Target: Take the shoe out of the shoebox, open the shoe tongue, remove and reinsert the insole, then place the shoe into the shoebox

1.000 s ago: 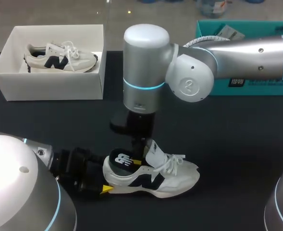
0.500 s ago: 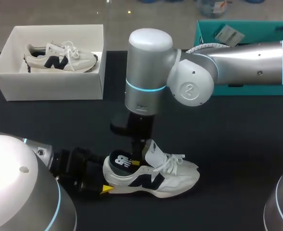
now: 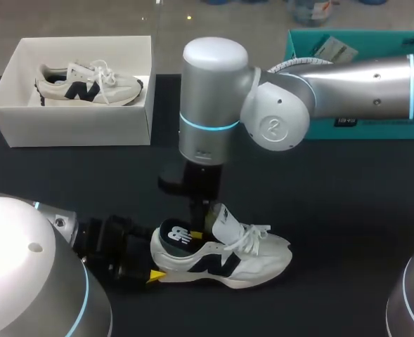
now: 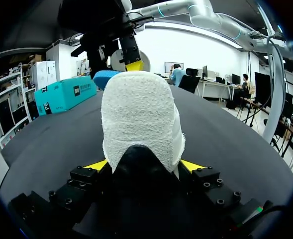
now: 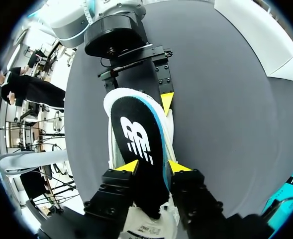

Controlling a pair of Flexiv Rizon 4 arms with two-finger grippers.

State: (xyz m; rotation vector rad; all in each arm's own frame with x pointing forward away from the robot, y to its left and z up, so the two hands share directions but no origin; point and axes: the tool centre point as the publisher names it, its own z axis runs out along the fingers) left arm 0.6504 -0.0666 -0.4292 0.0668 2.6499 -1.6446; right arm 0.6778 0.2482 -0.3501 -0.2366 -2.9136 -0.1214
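- Head view: the shoe [image 3: 243, 261] stood upright on the black table [image 3: 347, 210], toe toward the right arm's side, well apart from the white shoebox [image 3: 73, 130] at the far left. The shoebox held a second shoe [image 3: 87, 83], and a teal box [image 3: 361, 126] sat at the far right.
- Head view: the right arm descended vertically over the shoe's opening and hid most of its own fingers. The tongue [image 3: 226, 223] stood raised just beside them.
- Right wrist view: the right gripper [image 5: 153, 167] pinched the black insole [image 5: 136, 144], one yellow tip against each long edge. The insole's heel end lay inside the shoe's white collar.
- Left wrist view: the left gripper [image 4: 145, 166] was clamped on the shoe's heel, a yellow tip pressed to either side. Only one of these tips appeared in the head view.
- Left wrist view: the heel filled the foreground and concealed most of the insole. A yellow tip of the right gripper showed above the collar.
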